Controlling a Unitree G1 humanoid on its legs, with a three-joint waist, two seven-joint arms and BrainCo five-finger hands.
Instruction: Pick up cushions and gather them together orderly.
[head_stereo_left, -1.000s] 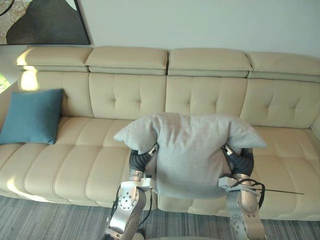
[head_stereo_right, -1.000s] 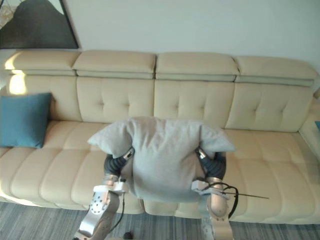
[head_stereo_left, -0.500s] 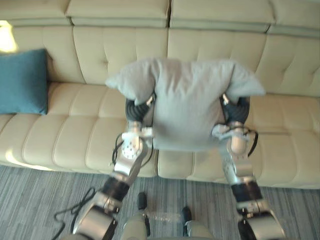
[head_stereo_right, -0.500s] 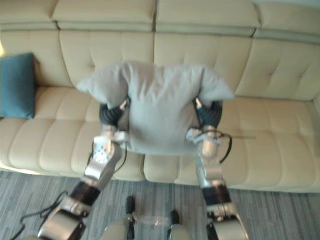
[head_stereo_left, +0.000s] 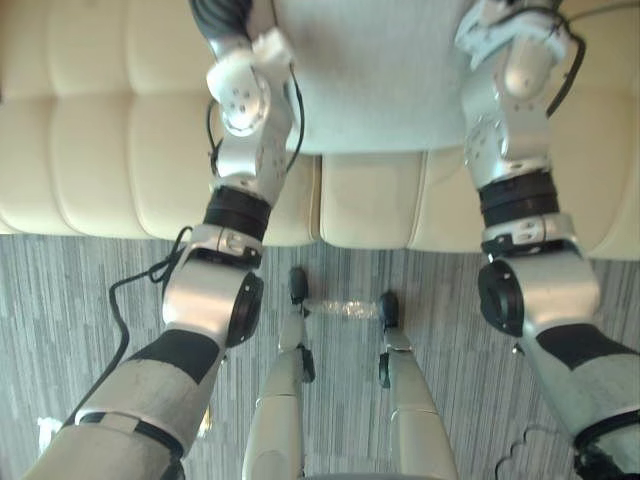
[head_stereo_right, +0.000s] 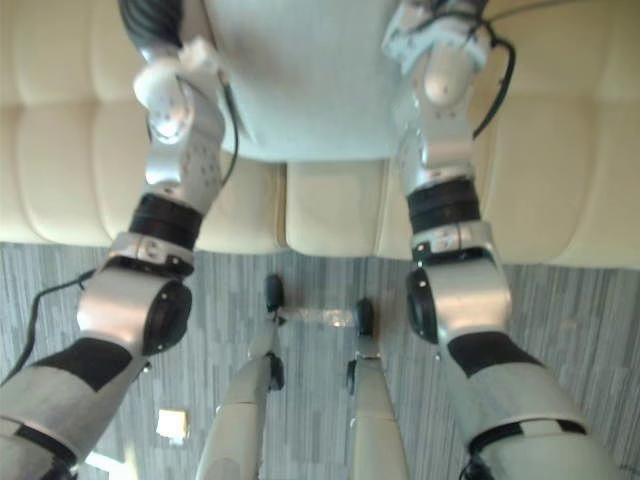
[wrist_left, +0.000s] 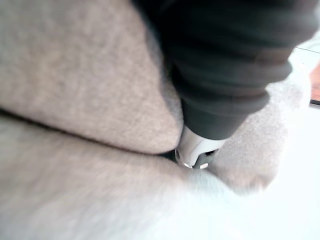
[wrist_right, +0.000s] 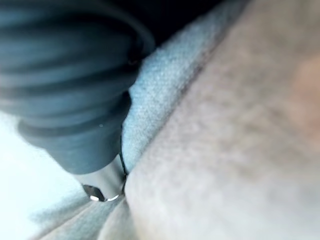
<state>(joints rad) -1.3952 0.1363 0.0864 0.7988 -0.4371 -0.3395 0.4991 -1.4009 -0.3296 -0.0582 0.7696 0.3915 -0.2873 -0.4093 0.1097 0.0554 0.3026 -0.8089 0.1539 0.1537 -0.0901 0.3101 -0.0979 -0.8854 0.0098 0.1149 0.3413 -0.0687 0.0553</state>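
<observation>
A light grey cushion (head_stereo_left: 375, 80) hangs between my two arms in front of the cream sofa (head_stereo_left: 100, 150), its lower edge above the seat front. My left hand (wrist_left: 220, 65) presses into the cushion's left side, and grey fabric (wrist_left: 75, 75) bulges around its dark cover. My right hand (wrist_right: 65, 90) is sunk into the cushion's right side the same way, with fabric (wrist_right: 225, 125) folding over it. How either hand grips is hidden in the cloth.
The sofa's seat front runs across the upper part of the eye views. Below it lies grey striped carpet (head_stereo_left: 80, 300). A small pale scrap (head_stereo_right: 172, 424) lies on the carpet at the lower left.
The camera has tipped steeply downward, so the sofa back and the blue cushion have left the picture. The grey cushion stays squeezed between both arms.
</observation>
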